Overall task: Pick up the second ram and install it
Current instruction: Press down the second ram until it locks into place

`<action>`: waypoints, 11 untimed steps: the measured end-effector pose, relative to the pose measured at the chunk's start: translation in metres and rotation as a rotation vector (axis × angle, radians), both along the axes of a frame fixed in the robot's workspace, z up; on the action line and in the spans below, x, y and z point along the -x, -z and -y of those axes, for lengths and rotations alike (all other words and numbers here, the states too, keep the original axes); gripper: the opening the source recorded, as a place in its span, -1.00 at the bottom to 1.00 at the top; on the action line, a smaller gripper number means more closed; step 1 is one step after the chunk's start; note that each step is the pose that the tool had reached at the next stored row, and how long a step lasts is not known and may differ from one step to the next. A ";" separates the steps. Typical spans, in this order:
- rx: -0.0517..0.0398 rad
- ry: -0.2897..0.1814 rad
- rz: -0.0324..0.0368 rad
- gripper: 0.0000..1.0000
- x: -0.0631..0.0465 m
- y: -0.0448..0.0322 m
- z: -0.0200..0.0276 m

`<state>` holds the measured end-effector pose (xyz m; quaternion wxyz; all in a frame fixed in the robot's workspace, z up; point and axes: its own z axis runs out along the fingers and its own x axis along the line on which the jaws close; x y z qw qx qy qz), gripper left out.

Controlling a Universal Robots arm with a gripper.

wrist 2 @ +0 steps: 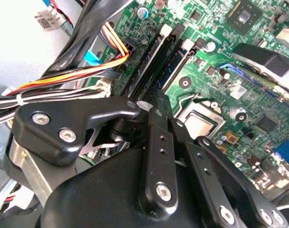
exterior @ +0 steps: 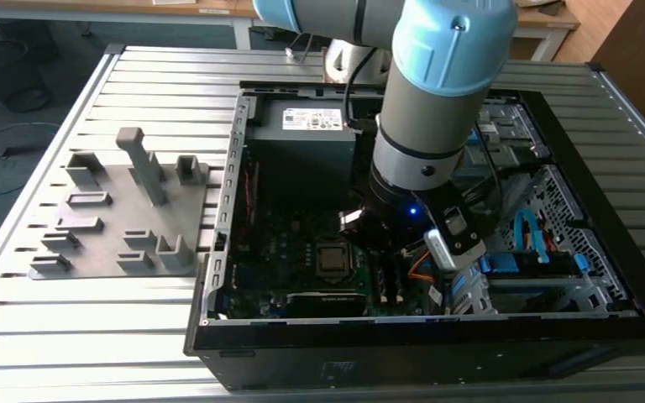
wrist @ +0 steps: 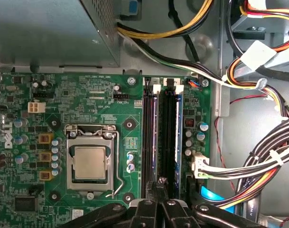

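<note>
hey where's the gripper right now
The gripper sits low inside the open computer case, over the memory slots beside the processor socket in the first wrist view.

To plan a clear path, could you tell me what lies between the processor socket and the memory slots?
In the first wrist view, a strip of green board between the processor socket and the memory slots carries small blue capacitors.
</note>
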<state>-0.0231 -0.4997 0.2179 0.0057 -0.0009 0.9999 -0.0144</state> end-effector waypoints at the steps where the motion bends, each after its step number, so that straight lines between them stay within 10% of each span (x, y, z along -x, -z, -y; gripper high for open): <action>1: -0.0020 0.000 0.0009 -0.80 0.000 -0.0021 -0.0002; 7: 0.0003 0.000 0.0002 -0.80 0.000 -0.0169 -0.0023; 11: 0.0004 0.000 0.0002 -0.80 0.000 -0.0170 -0.0143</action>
